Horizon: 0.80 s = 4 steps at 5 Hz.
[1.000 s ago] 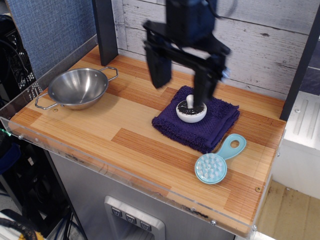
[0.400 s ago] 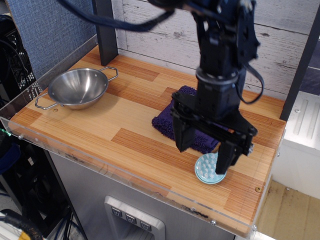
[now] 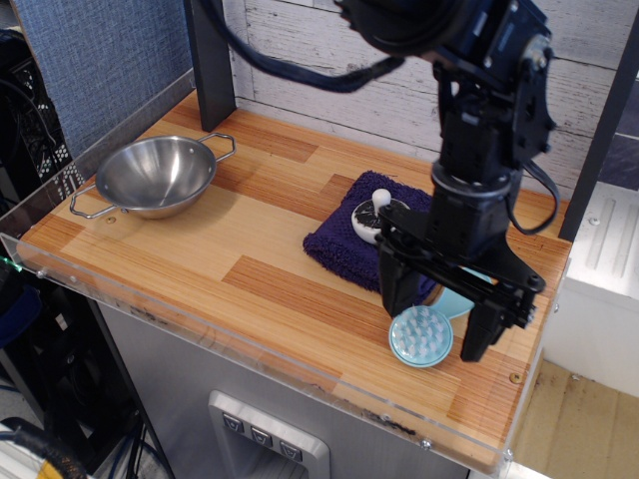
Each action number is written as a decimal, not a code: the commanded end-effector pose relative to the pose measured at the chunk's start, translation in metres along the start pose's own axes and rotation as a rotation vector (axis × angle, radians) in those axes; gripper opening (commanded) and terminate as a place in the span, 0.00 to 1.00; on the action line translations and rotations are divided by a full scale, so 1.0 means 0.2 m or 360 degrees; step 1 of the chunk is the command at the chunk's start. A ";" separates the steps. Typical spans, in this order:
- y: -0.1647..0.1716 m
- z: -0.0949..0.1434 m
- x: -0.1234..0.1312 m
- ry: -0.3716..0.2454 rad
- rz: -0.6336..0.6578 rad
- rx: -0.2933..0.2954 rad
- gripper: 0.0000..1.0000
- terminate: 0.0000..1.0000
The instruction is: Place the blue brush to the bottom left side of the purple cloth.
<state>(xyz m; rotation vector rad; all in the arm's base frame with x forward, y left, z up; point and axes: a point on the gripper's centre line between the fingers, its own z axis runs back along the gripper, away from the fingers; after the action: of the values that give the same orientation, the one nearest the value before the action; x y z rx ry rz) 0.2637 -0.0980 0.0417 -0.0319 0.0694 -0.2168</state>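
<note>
Closest to me, near the front edge of the wooden table (image 3: 250, 239), the blue brush (image 3: 419, 336) lies bristles up, its round head plain to see and its handle running back under the arm's black tool. The gripper (image 3: 436, 324) hangs right over it with its two dark fingers spread wide, one finger (image 3: 393, 291) down at the left of the brush head and the other at the right, toward the table's corner. Nothing is clamped between them; whether the tips touch the wood I cannot tell from here.

Just behind the brush sits the purple cloth (image 3: 344, 239), a thick folded square, its right part hidden by the arm. So the brush lies off the cloth's front right corner. On top of the cloth rests a small white round object with a knob (image 3: 373, 219), dark around its rim.

Well apart, at the far left of the table, stands a steel bowl (image 3: 157, 176) with two wire handles.
</note>
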 end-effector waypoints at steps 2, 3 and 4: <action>-0.02 -0.10 0.11 0.0041 -0.0020 0.0086 1.00 0.00; 0.02 -0.11 0.12 0.0053 0.0012 0.0100 1.00 0.00; 0.04 -0.12 0.13 0.0049 0.0032 0.0098 0.00 0.00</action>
<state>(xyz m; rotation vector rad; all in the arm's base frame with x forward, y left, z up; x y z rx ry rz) 0.2839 -0.0983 0.0069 0.0386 0.1266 -0.1986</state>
